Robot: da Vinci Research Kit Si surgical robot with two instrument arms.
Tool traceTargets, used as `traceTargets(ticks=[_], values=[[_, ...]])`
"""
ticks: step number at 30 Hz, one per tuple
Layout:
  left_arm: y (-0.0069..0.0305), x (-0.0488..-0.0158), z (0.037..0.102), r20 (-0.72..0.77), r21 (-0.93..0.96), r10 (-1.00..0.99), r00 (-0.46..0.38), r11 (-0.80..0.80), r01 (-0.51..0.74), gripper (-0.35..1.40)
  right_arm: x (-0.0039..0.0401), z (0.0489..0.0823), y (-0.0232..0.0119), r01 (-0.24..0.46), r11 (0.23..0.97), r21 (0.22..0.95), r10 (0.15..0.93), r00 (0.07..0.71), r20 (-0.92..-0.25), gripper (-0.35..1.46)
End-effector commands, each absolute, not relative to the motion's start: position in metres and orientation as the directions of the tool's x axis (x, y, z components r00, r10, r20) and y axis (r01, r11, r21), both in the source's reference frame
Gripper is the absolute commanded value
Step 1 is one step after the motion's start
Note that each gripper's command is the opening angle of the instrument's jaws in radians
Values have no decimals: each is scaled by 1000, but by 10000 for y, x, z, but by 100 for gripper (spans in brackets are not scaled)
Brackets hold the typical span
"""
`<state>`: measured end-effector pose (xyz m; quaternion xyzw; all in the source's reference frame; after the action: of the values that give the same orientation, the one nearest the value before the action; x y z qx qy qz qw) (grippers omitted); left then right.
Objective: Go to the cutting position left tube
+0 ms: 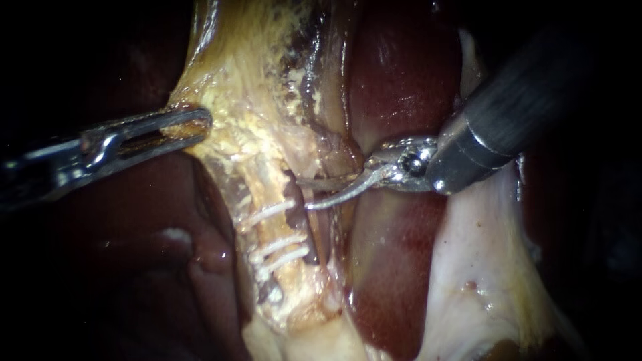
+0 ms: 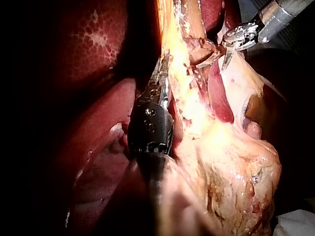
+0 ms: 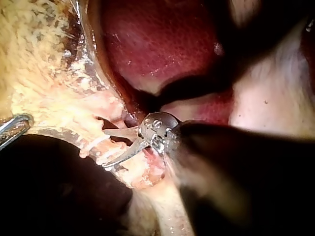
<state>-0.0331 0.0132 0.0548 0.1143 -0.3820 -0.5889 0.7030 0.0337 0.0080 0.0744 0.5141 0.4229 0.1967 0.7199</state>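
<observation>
While endoscope shows clips (image 1: 267, 214) on tube (image 1: 286, 230), left wrist view obscures them.

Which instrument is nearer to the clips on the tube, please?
The right instrument: its open jaws lie just beside the top clip. The left instrument grips tissue farther up, clear of the clips.

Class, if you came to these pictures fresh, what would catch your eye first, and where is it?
The white clips banding the pale tube at centre stand out. The right instrument holds its curved blades open beside the topmost clip, while the left instrument grips yellow tissue further up.
</observation>
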Motion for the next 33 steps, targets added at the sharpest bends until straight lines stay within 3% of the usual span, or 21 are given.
traceTargets(ticks=[1, 17, 33], values=[[132, -331, 548, 402, 611, -915, 14, 280, 741, -35, 335, 740, 79, 153, 393, 907, 718, 565, -407, 143], [136, -327, 542, 398, 615, -917, 16, 279, 738, -35, 360, 774, 35, 169, 409, 897, 652, 634, -417, 141], [135, -328, 538, 397, 614, -918, 15, 278, 738, -35, 370, 792, 41, 158, 415, 896, 643, 646, -412, 140]])
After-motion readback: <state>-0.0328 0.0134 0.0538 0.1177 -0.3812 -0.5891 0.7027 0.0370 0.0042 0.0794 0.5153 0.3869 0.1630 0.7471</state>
